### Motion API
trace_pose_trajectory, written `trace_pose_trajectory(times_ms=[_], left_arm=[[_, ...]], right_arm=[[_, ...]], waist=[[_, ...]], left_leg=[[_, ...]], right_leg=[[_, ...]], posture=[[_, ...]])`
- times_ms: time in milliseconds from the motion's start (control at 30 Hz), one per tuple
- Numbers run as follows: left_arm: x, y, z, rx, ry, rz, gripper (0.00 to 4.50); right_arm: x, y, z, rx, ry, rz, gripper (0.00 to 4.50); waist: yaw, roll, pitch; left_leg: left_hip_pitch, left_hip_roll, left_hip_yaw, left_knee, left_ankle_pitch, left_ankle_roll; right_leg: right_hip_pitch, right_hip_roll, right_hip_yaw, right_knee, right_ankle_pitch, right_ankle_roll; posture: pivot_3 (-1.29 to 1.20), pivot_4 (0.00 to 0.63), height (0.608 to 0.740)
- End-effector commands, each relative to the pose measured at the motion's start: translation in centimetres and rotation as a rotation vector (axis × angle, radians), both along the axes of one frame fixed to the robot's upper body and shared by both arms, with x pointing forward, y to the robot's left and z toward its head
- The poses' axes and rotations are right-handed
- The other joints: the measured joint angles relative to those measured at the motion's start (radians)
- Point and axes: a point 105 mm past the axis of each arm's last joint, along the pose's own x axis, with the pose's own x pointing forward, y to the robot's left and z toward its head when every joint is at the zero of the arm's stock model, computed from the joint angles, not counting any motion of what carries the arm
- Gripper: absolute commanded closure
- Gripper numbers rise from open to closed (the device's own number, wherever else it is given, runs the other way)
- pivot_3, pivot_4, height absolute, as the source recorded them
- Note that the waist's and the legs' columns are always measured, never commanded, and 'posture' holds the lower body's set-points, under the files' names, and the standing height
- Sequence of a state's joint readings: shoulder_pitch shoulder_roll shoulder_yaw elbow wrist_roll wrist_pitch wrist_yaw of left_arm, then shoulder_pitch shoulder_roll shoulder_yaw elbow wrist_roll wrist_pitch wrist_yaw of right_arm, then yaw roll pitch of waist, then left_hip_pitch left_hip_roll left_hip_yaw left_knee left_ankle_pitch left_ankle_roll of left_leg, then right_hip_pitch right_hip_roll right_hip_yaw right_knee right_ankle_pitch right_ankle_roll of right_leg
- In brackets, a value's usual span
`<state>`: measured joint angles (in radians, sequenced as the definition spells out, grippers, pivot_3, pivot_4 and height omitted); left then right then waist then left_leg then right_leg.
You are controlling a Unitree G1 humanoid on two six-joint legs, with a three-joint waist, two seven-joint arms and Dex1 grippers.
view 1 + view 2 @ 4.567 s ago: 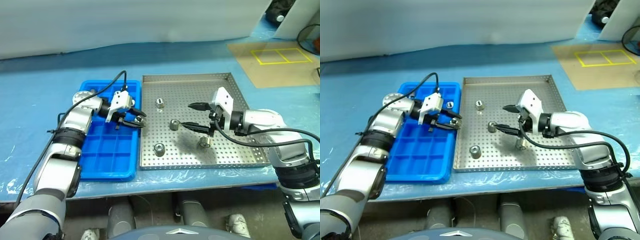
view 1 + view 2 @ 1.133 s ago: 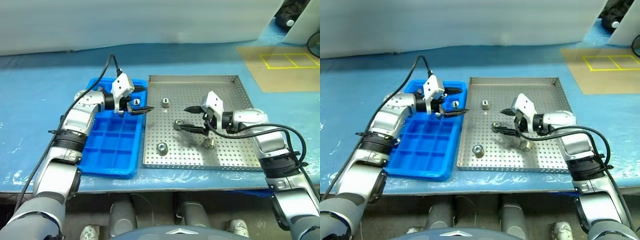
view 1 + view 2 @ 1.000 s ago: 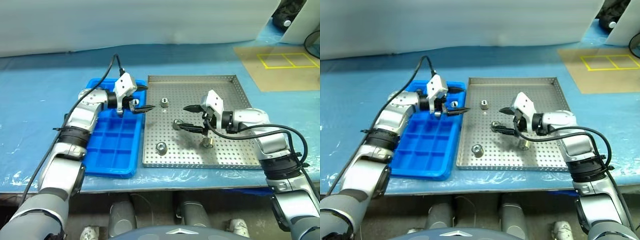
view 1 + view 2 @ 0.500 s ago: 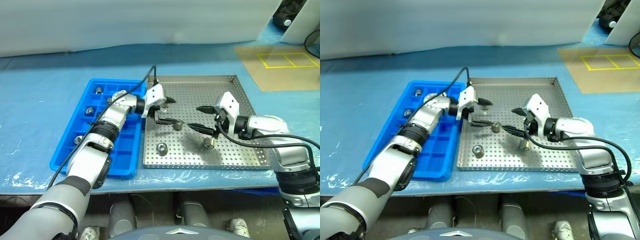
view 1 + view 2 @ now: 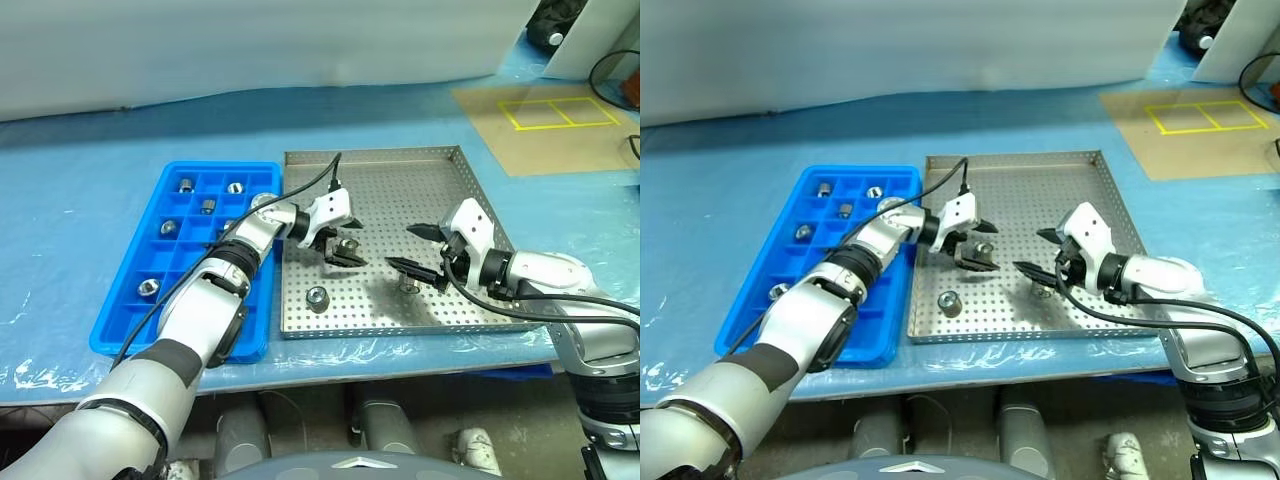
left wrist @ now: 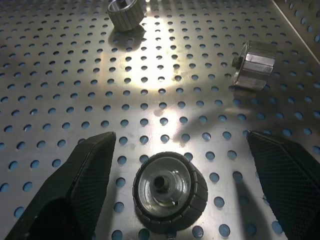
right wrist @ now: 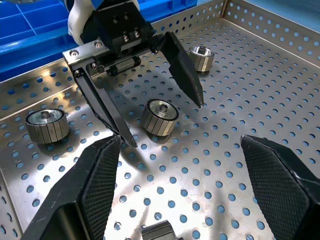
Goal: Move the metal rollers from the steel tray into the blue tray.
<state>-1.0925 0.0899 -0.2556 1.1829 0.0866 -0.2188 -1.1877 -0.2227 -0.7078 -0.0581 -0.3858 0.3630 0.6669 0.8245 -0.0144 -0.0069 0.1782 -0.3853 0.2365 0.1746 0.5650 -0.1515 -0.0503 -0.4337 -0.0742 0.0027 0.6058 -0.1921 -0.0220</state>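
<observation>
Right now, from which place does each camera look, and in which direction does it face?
Left eye view and right eye view: from the head, looking down at the steel tray, the blue tray and both arms.
Left wrist view: along the open left gripper, at a roller.
Right wrist view: along the open right gripper, toward the left gripper.
Both wrist views share that roller.

Left gripper (image 5: 347,244) fingers (image 5: 343,259) straddle a roller (image 5: 348,245) in the steel tray (image 5: 455,187).

There are two trays: one steel tray (image 5: 455,170) and one blue tray (image 5: 120,320). In the steel tray I count four metal rollers (image 5: 317,296). In the blue tray I can count six more.
</observation>
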Motion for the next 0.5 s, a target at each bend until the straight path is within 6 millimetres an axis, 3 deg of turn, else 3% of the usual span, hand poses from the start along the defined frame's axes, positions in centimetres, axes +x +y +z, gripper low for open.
trace_pose_trajectory(times_ms=[33,233,333,433,500], left_arm=[[0.6,-0.2,0.4,0.026,-0.03,0.022,0.09],[0.4,0.3,-0.6,0.063,-0.003,0.023,0.09],[0.4,0.4,-0.6,0.062,-0.004,0.026,0.69],[0.7,0.3,-0.4,0.053,-0.028,0.052,1.63],[0.8,0.1,0.0,0.029,-0.023,0.056,1.63]], right_arm=[[-0.2,-0.1,1.3,-0.006,-0.057,0.001,0.54],[-0.3,-0.2,1.0,-0.013,-0.058,-0.007,0.54],[-0.2,-0.2,0.8,-0.017,-0.059,-0.008,0.54],[-0.1,-0.1,0.9,-0.018,-0.061,-0.007,0.54],[0.0,-0.1,0.9,-0.017,-0.063,-0.005,0.54]], waist=[[0.0,0.0,0.0],[0.0,0.0,0.0],[0.0,0.0,0.0],[0.0,0.0,0.0],[0.0,0.0,0.0]], left_leg=[[0.0,0.0,0.0,0.0,0.0,0.0],[-0.001,0.0,0.0,0.0,0.0,0.001],[-0.001,0.0,0.0,0.0,0.0,0.001],[-0.001,0.0,0.0,0.0,0.0,0.001],[-0.001,0.0,0.0,0.0,0.0,0.001]], right_leg=[[0.0,0.0,0.0,0.0,0.0,0.0],[0.0,0.0,0.0,-0.001,0.0,0.0],[0.0,0.0,0.0,-0.001,0.0,0.0],[0.0,0.0,0.0,-0.001,0.0,0.0],[0.0,0.0,0.0,-0.001,0.0,0.0]], posture=[[-0.51,0.15,0.74],[-0.51,0.15,0.74],[-0.51,0.15,0.74],[-0.5,0.15,0.74],[-0.5,0.15,0.74]])
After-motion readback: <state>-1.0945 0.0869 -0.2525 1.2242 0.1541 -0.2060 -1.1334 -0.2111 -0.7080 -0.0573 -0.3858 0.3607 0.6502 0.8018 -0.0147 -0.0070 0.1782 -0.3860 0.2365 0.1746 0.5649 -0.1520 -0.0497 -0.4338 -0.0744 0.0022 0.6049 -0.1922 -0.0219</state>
